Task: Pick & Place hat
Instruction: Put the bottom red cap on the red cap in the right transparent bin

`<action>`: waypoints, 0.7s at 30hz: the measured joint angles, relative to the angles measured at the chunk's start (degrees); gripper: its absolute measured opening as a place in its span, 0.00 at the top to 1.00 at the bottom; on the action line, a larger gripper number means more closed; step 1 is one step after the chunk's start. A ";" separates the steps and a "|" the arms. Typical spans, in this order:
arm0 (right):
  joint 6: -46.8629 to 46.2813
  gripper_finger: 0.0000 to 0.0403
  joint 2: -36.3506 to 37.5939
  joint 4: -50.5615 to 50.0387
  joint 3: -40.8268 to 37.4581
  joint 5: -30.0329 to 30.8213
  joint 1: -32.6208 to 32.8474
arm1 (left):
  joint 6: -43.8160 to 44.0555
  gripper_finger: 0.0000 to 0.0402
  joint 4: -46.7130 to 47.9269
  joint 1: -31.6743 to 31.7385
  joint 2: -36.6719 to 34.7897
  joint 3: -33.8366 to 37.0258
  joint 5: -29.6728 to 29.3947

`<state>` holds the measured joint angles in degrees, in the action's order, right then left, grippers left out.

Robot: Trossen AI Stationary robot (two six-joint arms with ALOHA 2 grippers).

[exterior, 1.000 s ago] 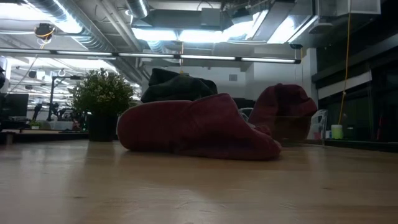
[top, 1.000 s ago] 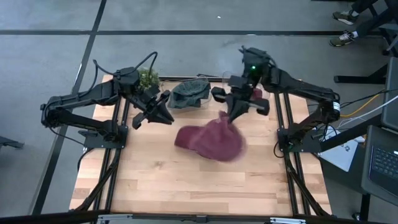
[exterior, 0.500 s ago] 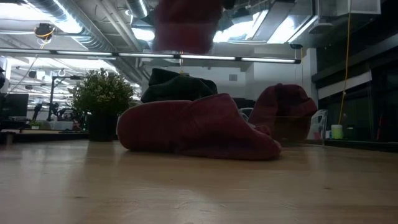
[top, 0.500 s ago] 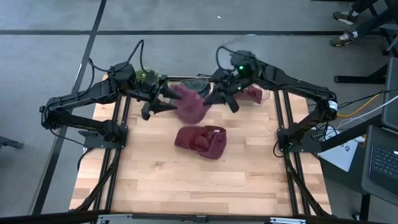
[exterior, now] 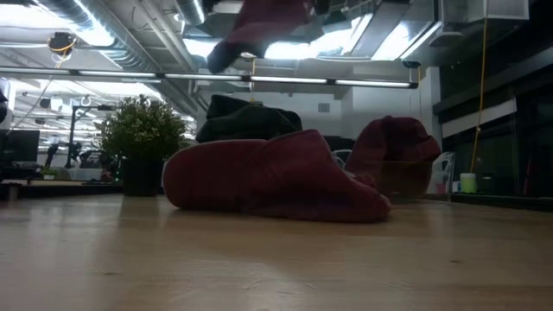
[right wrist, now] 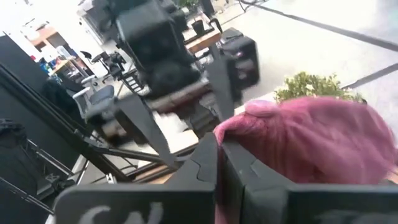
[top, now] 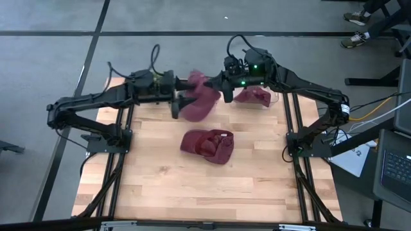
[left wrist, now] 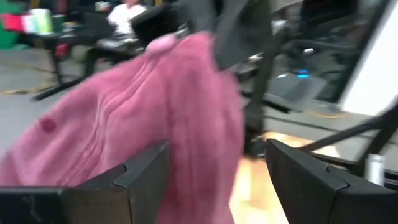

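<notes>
- Desk (top: 160,183): wooden top fills the centre of the high view. Its bottom part is bare; one hat lies at the middle, the other objects sit toward the top edge.
- Left arm (top: 90,106): reaches in from the left of the high view along the desk's upper edge.
- Right arm (top: 308,90): reaches in from the right, meeting the left arm at upper centre.
- Held hat (top: 200,102): maroon, hanging above the desk at upper centre of the high view, between the two arms and clear of the surface. In the low view it shows at the top edge (exterior: 259,30).
- Second maroon hat (top: 207,144): lies on the desk at centre frame, just below the held one and apart from it.
- Third maroon hat (top: 252,96): near the desk's upper right edge, beside the right arm.
- Potted plant (exterior: 143,142): at left in the low view, behind the lying hat.
- Right gripper (top: 223,85): fingers pinched closed on the held hat's upper edge.
- Left gripper (top: 180,102): fingers spread wide, one on each side of the held hat's cloth (left wrist: 155,118), not clamping it.
</notes>
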<state>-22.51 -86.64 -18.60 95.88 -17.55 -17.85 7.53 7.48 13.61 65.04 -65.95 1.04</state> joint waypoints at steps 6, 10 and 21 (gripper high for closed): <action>0.01 0.99 -0.05 1.19 0.00 0.01 0.00 | -0.58 0.36 -3.07 -0.57 3.00 0.00 -4.01; -0.19 0.99 -0.05 1.05 0.00 0.01 0.00 | -3.08 0.36 -4.85 -0.61 4.08 0.00 -8.03; -2.71 0.99 -0.05 1.40 0.00 -3.22 0.19 | -9.41 0.36 -12.74 -1.99 7.53 0.02 -13.32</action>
<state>-25.22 -86.70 -17.21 95.88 -20.78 -17.66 -1.89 -5.27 11.62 72.58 -65.93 -12.28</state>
